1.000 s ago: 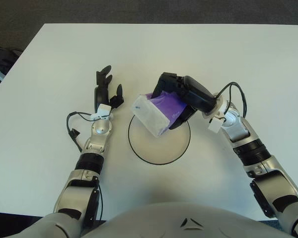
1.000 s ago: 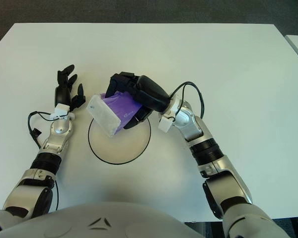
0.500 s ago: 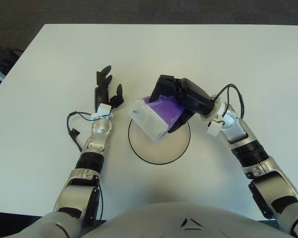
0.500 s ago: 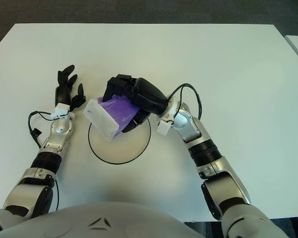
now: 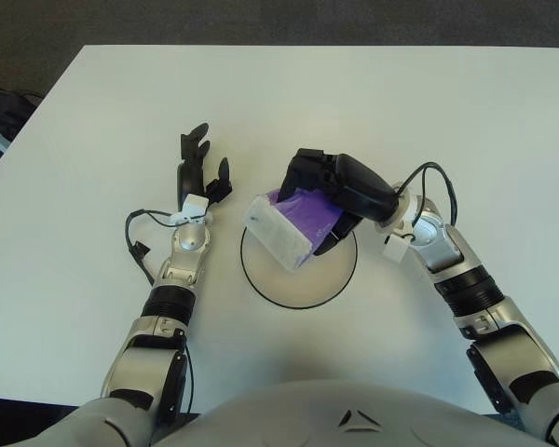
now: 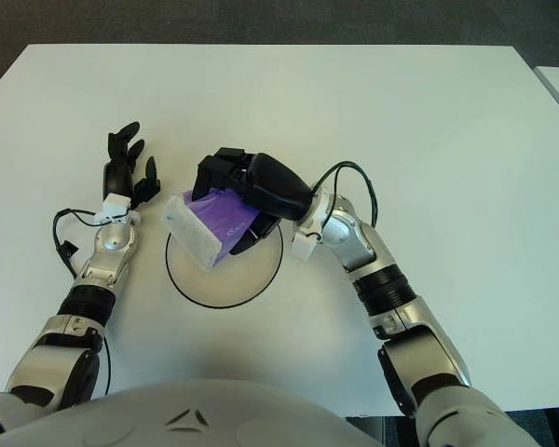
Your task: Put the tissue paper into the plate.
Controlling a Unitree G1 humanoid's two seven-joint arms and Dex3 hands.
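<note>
Right hand [image 5: 328,191] fingers clamped on purple-and-white soft tissue pack [image 5: 293,224], over round white black-rimmed plate [image 5: 300,289]. Next: lower, release. Left hand [image 5: 197,172] idle, fingers spread.

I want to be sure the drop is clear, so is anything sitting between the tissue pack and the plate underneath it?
Nothing visible does. The right hand holds the tissue pack over the plate, whose bare white surface shows below it. The left hand rests open on the table, left of the plate and clear of it.
</note>
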